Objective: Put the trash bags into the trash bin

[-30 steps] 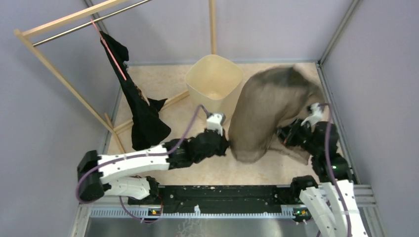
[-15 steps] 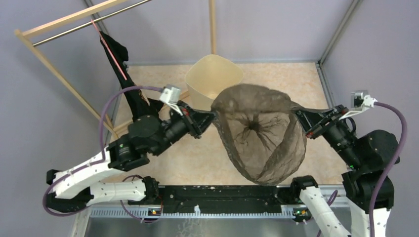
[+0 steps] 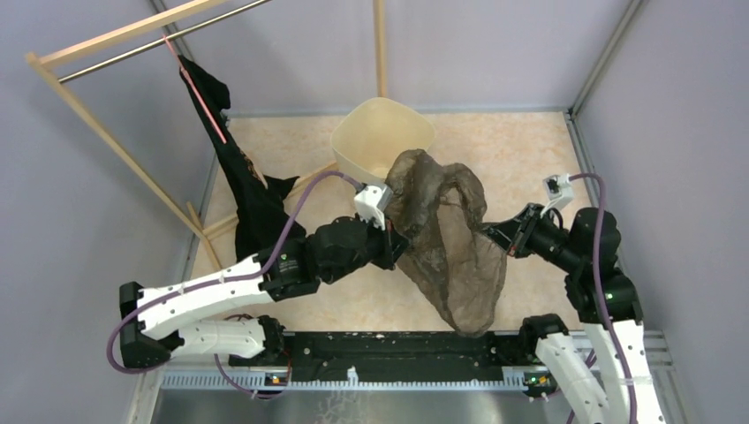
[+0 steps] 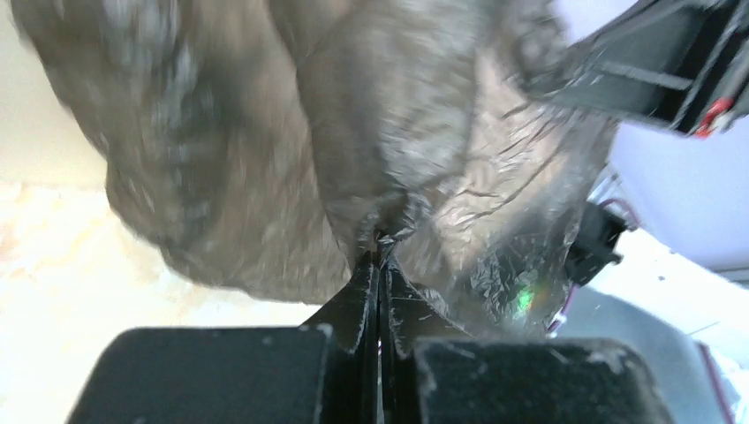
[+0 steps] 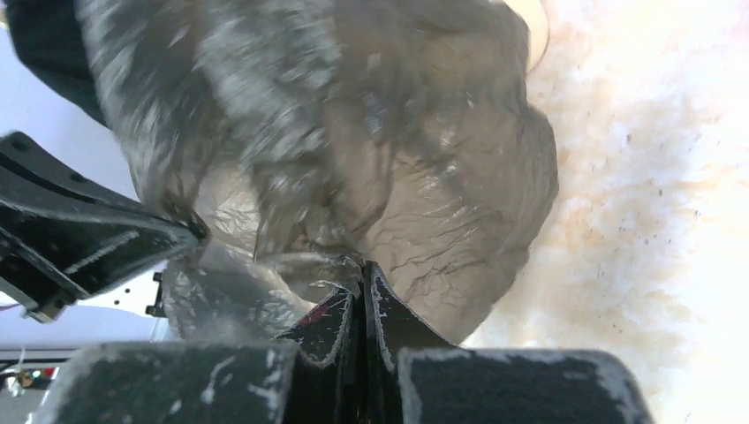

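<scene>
A translucent grey-brown plastic trash bag (image 3: 450,252) hangs slack between two robot arms above a beige marbled table (image 3: 521,150). The left claw (image 4: 380,258) is clamped on a gathered fold of the film, its fingers pressed together with the plastic pinched at their tips. The right claw (image 5: 362,284) grips the opposite edge in the same way. Between the two claws the bag sags in a crumpled loop, its lowest part dropping toward the arms' bases. The cream plastic trash bin (image 3: 353,159), with a rounded-square rim, stands upright just beyond the left claw. The bag's upper edge overlaps the bin's near rim in the overhead view, though whether they touch is unclear. Off the left claw's outer side, a black cloth (image 3: 256,208) hangs from a wooden rack (image 3: 380,49).
</scene>
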